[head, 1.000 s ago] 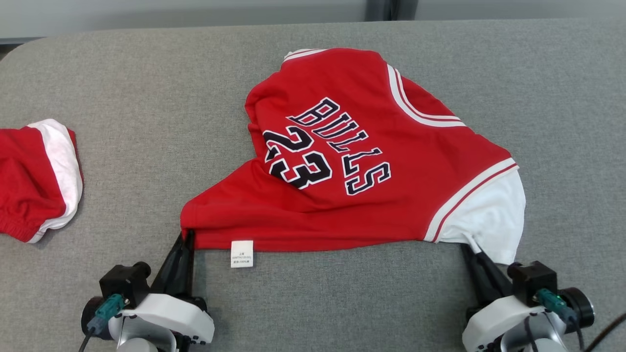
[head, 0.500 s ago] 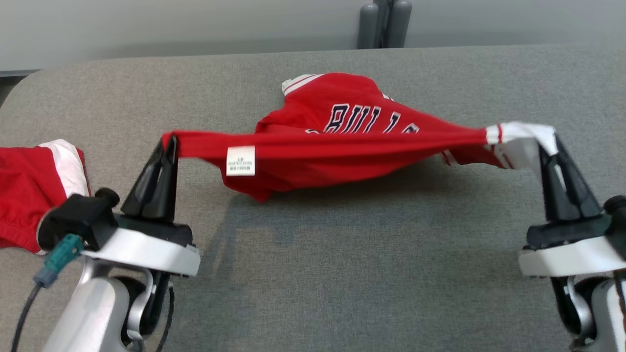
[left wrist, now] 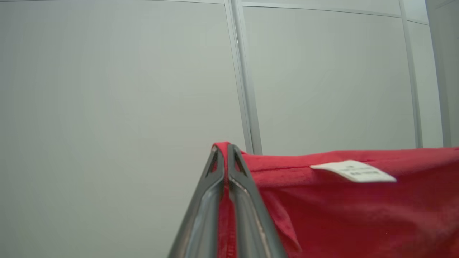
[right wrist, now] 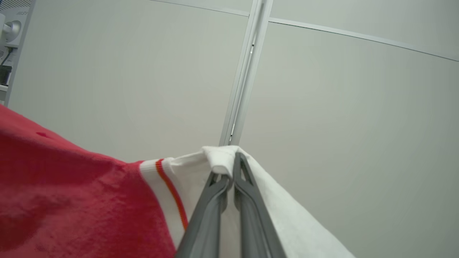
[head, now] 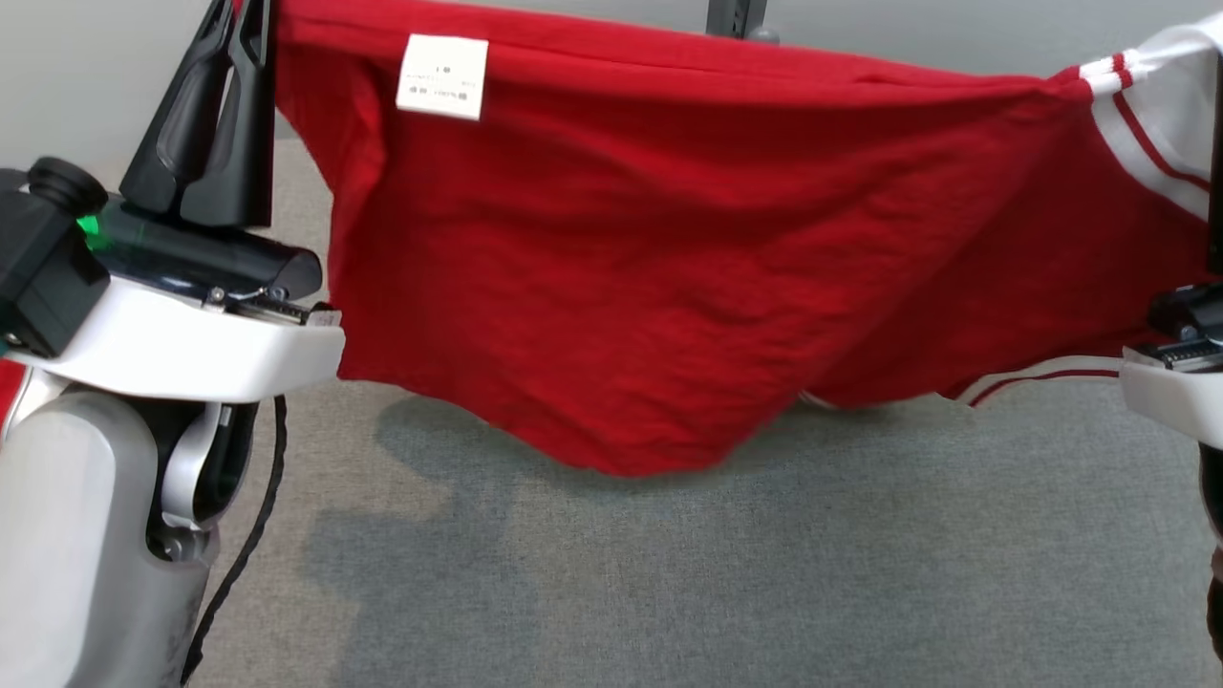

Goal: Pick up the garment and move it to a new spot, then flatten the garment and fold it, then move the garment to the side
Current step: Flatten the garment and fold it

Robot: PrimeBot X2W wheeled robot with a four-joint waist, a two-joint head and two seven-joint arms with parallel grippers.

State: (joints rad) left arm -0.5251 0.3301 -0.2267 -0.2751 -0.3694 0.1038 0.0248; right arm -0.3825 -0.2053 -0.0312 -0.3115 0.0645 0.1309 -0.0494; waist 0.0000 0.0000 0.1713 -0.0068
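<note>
The garment, a red jersey with white striped sleeve trim and a white label, hangs stretched between my two grippers above the grey table. Its lowest fold sags close to the surface. My left gripper is at the upper left, shut on the red hem corner. The left wrist view shows the left gripper pinching red cloth beside the label. In the right wrist view my right gripper is shut on the white sleeve. One dark finger of it shows at the head view's right edge.
A pale panelled wall with a vertical seam stands behind the table. A dark post rises past the far edge. A sliver of another red cloth peeks out behind my left arm.
Both grippers have risen and spread, lifting the garment off the table until it hangs between them. The head view has shifted with the robot's body.
</note>
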